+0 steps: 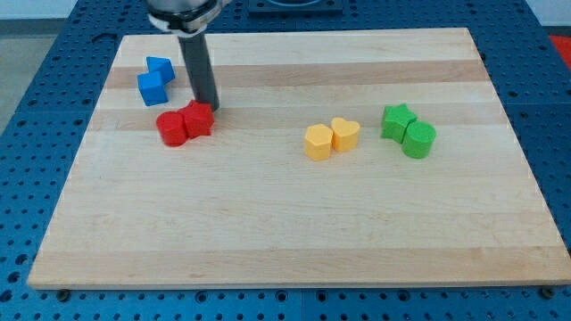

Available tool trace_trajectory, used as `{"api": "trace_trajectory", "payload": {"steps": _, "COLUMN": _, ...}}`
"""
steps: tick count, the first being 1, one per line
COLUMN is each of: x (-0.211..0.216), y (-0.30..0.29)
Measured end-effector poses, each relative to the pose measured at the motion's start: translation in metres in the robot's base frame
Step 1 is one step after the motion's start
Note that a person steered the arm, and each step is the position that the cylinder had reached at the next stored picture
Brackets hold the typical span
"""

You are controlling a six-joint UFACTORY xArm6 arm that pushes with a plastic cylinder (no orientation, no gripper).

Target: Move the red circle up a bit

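- Camera view: wooden worktop [294, 241] on a blue perforated base [27, 107].
- End effector = plain dark rod, no jaws, so nothing to open or close. My tip [211, 108] is down at the worktop, touching or just beside the top-right edge of the red star-like block [198, 119]; can't tell which.
- Red circle [171, 128] sits in upper-left part of worktop, touching the red star-like block on its right. Tip is up and to the right of the circle, w/ the other red block between.
- Two blue blocks [154, 80] touching each other, near the view's top-left, just left of the rod.
- Yellow pair mid-board: hexagon-ish block [317, 142] touching yellow heart [345, 135].
- Green pair at the view's right: green star [398, 121] touching green circle [418, 140].
- Red pair well apart from yellow and green.
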State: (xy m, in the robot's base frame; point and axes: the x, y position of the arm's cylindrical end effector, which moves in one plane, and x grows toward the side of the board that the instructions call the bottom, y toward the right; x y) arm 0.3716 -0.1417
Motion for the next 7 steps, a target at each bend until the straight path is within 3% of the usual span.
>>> {"api": "trace_trajectory", "payload": {"steps": 3, "x": 0.056, "y": -0.038}}
{"api": "trace_trajectory", "payload": {"steps": 4, "x": 0.056, "y": 0.038}}
{"api": "trace_trajectory", "payload": {"steps": 5, "x": 0.106, "y": 0.051}}
{"api": "trace_trajectory", "payload": {"steps": 6, "x": 0.111, "y": 0.048}}
{"api": "trace_trajectory", "payload": {"steps": 7, "x": 0.133, "y": -0.018}}
